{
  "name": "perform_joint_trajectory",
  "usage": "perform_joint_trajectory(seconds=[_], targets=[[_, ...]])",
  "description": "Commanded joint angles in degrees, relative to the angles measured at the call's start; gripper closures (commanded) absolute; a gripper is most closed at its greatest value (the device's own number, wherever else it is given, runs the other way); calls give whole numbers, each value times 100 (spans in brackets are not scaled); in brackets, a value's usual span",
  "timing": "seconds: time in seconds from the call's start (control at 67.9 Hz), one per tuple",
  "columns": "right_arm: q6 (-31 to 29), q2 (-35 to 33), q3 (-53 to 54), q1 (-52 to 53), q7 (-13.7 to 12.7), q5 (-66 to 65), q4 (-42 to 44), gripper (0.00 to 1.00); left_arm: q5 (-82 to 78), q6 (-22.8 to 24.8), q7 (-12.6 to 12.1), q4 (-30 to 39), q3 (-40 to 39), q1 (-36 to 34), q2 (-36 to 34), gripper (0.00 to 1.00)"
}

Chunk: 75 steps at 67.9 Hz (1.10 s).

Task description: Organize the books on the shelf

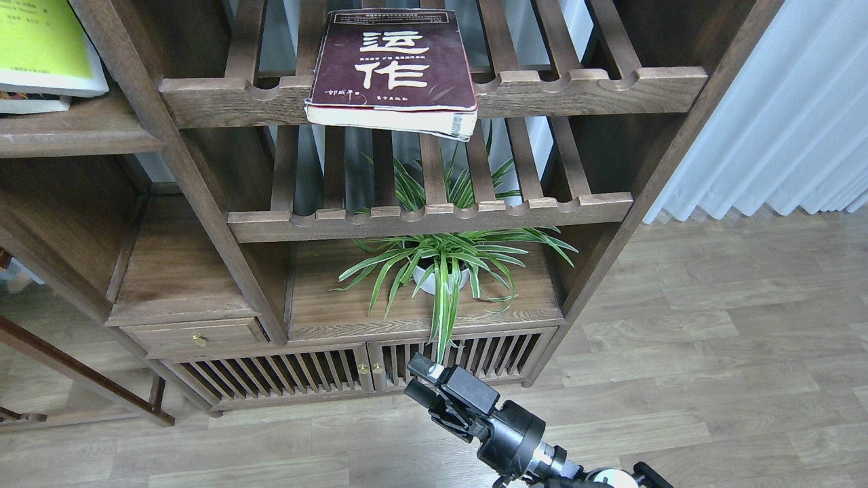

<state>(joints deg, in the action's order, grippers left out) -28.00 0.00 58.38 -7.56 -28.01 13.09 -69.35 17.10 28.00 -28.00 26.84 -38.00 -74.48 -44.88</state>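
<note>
At twelve o'clock, high on the bookcase, the maroon book (393, 68) lies flat on the upper slatted rack (583, 85), its near edge jutting past the notched rail. At ten o'clock, on the solid shelf (74, 132), the yellow-green book (44, 44) rests on top of another book (30, 104), of which only a thin edge shows. I judge the task partly done: two books are on the shelf, and the maroon one is left to move across. At six o'clock the right gripper (422, 381) hangs low before the cabinet doors, well apart from every book and holding nothing; whether its fingers are parted I cannot tell. No left gripper is in view. A potted plant (444, 268) sits beneath the lower rack.
</note>
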Motion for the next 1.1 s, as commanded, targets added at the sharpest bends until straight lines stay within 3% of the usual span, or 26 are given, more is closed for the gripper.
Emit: perform_joint_trajectory(seconds=[0.0,0.103,0.398,0.692,0.825,1.09], targets=[[0,0,-10,0,1,0,0,0,-75,0,0,67,12,-67,-3,9],[0,0,-54,0,1,0,0,1,-163,0,0,434,12,-137,-55,1],[0,0,-63,0,1,0,0,0,-268,0,0,1560,99,-128,-495,0],[0,0,-54,0,1,0,0,0,-321,0,0,2273,767,-67,-1453,0],[0,0,-63,0,1,9,0,0,-321,0,0,3107,1224,-75,-2340,0],[0,0,-46,9,1,0,0,0,-321,0,0,4083,1866,-40,-3167,0]])
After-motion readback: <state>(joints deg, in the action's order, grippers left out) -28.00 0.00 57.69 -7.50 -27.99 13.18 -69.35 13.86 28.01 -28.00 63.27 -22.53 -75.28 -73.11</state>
